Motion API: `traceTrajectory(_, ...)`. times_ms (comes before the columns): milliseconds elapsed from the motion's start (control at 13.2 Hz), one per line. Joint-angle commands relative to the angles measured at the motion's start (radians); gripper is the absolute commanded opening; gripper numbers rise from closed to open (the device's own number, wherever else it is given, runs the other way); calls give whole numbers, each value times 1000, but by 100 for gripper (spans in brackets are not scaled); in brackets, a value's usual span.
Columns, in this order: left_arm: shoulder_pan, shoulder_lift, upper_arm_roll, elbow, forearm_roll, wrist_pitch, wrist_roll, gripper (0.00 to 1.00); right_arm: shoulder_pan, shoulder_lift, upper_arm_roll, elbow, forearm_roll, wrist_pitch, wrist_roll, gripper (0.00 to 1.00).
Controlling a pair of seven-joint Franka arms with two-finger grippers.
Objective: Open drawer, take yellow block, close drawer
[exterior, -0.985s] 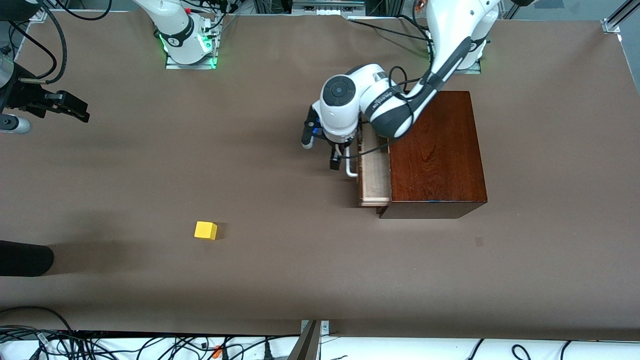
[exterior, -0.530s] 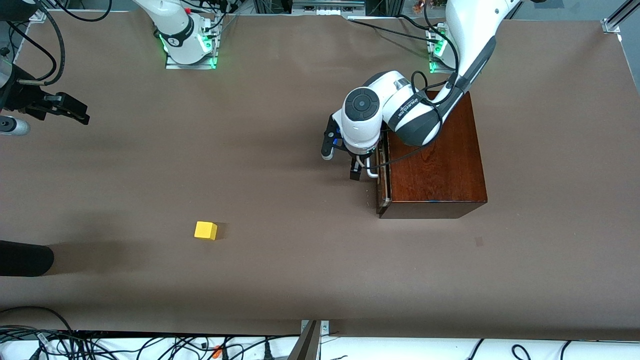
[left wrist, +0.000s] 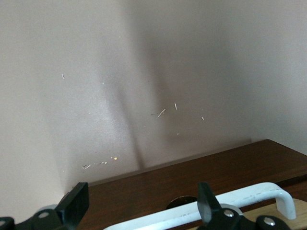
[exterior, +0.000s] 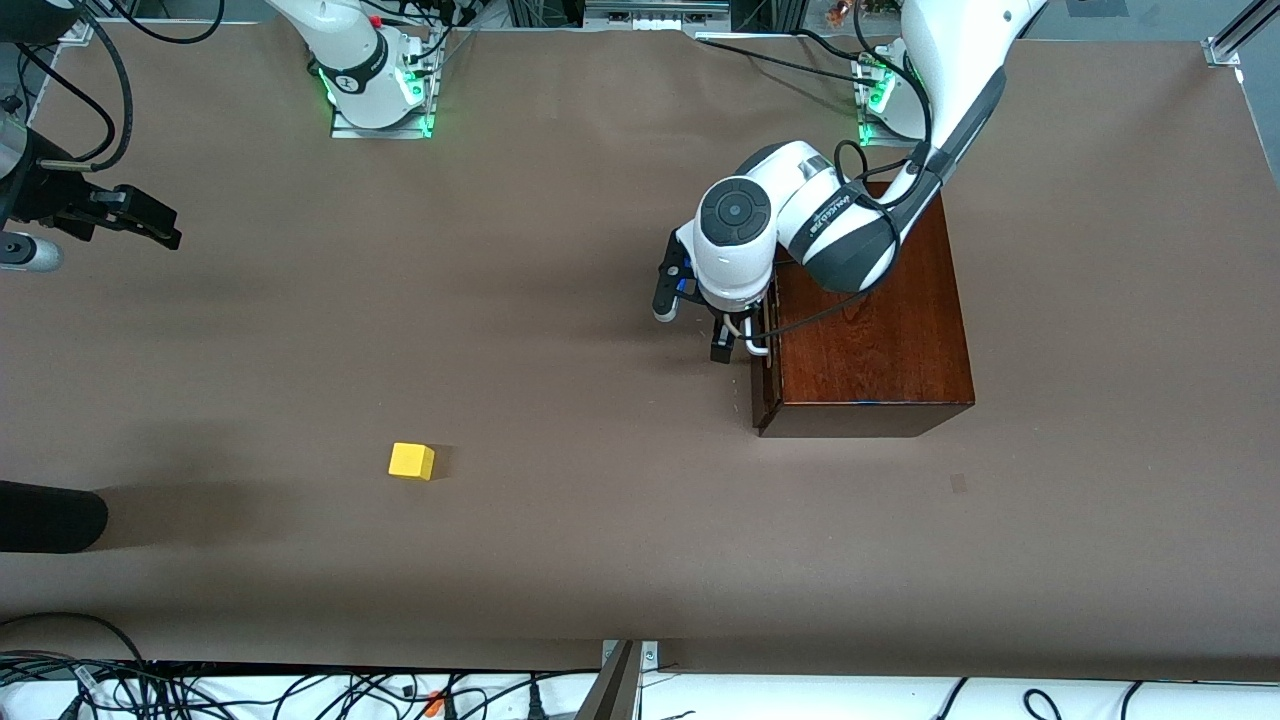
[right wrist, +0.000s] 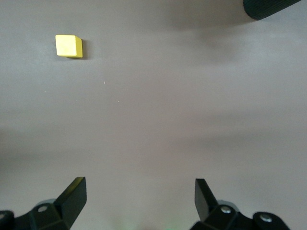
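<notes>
I see bare worktop (exterior: 560, 330) all round the yellow block (exterior: 411, 461), so I could come at it from any side. The left gripper (exterior: 733, 345) crowds the drawer (exterior: 764, 370) front, its jaws spread at the white handle (left wrist: 249, 199). The right gripper (exterior: 130, 222) waits open over the worktop's edge at the right arm's end.
</notes>
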Motion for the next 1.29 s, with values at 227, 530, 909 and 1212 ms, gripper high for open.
traceTrajectory(227, 47, -117, -4, 25, -199, -94, -26, 100, 7, 8, -4, 22, 31, -22, 9, 100)
traceTrajectory(530, 70, -203, -2, 123, -264, -354, -282, 100, 7, 6, -4, 22, 39, -22, 8, 100)
traceTrajectory(909, 240, -313, 7, 195, -262, -558, -496, 100, 7, 6, -6, 19, 48, -22, -3, 100)
traceTrajectory(1212, 359, -353, 7, 207, -256, -590, -524, 100, 7, 8, -7, 19, 48, -23, -6, 100)
